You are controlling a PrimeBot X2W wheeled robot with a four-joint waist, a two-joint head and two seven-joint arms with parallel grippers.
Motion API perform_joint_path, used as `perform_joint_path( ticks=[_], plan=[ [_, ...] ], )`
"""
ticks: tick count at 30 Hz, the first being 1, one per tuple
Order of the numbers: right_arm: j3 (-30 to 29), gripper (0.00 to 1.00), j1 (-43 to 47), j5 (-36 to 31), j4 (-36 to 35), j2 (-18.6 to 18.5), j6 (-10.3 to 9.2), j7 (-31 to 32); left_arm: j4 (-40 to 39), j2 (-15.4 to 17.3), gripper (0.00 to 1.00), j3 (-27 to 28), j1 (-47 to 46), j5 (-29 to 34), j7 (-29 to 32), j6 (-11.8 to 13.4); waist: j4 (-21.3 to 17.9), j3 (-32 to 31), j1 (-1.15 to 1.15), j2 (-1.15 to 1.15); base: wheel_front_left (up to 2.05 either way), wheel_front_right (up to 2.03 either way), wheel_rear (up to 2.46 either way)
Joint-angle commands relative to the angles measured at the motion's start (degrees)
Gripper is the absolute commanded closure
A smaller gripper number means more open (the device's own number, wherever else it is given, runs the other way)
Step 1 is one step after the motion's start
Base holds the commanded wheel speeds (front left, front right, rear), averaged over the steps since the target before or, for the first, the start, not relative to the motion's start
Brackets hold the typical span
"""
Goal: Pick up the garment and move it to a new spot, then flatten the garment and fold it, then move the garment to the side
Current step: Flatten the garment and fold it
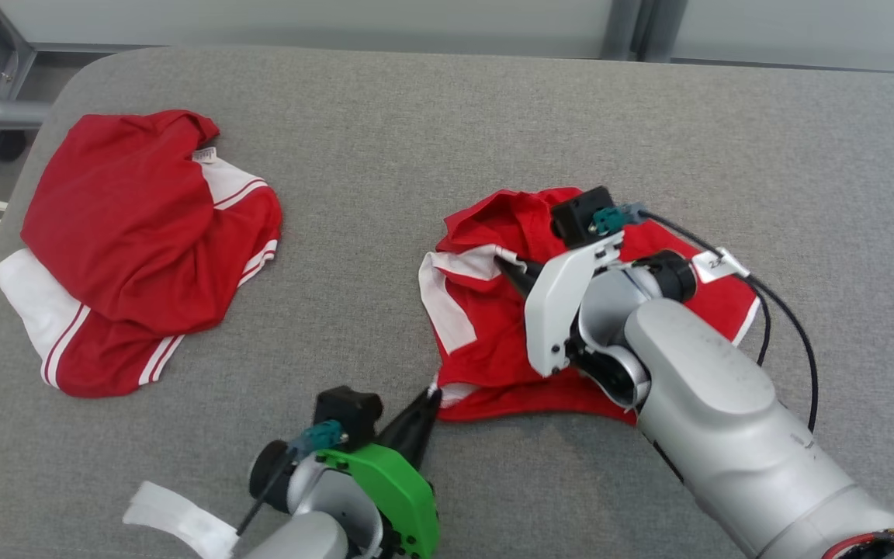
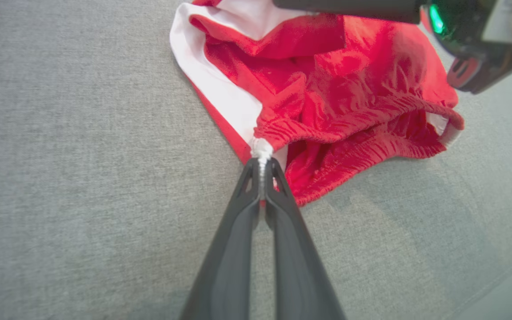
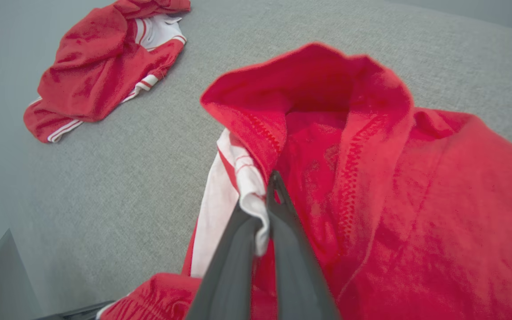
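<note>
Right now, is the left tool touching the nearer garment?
Touching. Left wrist view shows the left tool shut on a white corner of the nearer garment.

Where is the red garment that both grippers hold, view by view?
Head view: the red garment centre-right, under the right gripper.
Left wrist view: the garment upper centre, above the left gripper.
Right wrist view: the garment centre and right.
Shared landmark: its white side panel.

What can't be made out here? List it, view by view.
Head view: the right forearm covers the right side of the garment.
Left wrist view: the garment's far end is cut by the top edge and covered by a finger of the right gripper.
Right wrist view: the garment's right part runs off the frame; the second garment is too bunched to tell its kind.
</note>
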Motion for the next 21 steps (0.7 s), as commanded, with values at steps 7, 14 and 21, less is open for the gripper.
perform_joint_path(
  ticks=[7,14,21],
  plan=[
    [-9.45,1.00,-10.35,3.23,1.14,-0.25,-0.01,-1.51,-7.85,9.57,1.00,9.80,-0.76,-5.35,-0.75,1.56,-4.11,-0.11,0.00,0.00,0.00,0.00,0.00],
    [-17.21,1.00,-15.20,2.99,-1.55,-2.28,-0.01,1.27,-19.63,17.80,1.00,17.10,-3.75,-8.77,2.17,1.51,-6.23,-0.70,0.00,0.00,0.00,0.00,0.00],
    [-23.03,1.00,-8.25,11.92,-17.66,-7.21,-0.01,9.01,-36.07,25.45,1.00,21.55,-4.13,-13.51,8.73,1.64,-9.32,-1.55,0.00,0.00,0.00,0.00,0.00]
  ],
)
